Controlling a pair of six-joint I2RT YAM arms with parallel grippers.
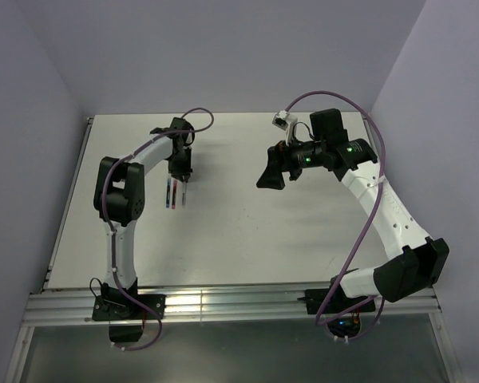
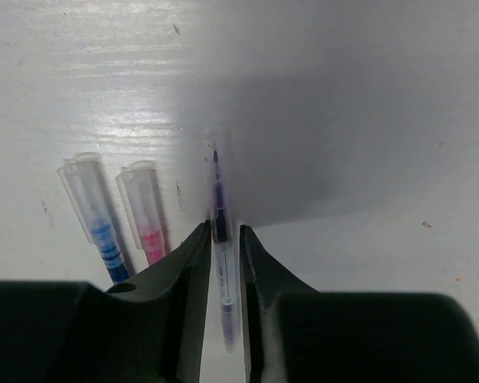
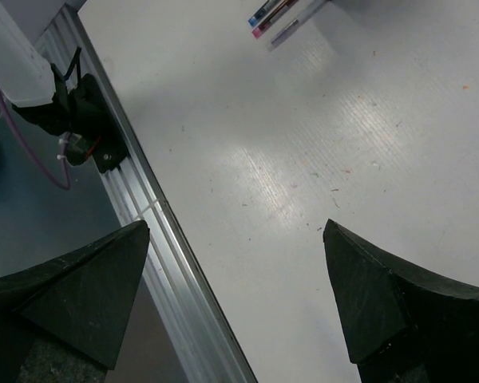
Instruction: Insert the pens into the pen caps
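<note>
In the left wrist view three pens lie side by side on the white table. The blue pen (image 2: 104,235) and the red pen (image 2: 152,239) each have the tip inside a clear cap, one on the blue (image 2: 81,177) and one on the red (image 2: 140,185). My left gripper (image 2: 223,229) is opening around the pale clear-grey pen (image 2: 217,187), whose dark tip points away under a faint clear cap (image 2: 215,144). In the top view this gripper (image 1: 180,174) points down at the pens (image 1: 172,195). My right gripper (image 1: 270,169) is wide open and empty, high above the table (image 3: 235,227).
The white table (image 1: 247,231) has a metal rail (image 3: 156,231) along its near edge, next to the left arm's base (image 3: 84,120). The three pens show small at the top of the right wrist view (image 3: 275,16). Grey walls enclose the table on three sides.
</note>
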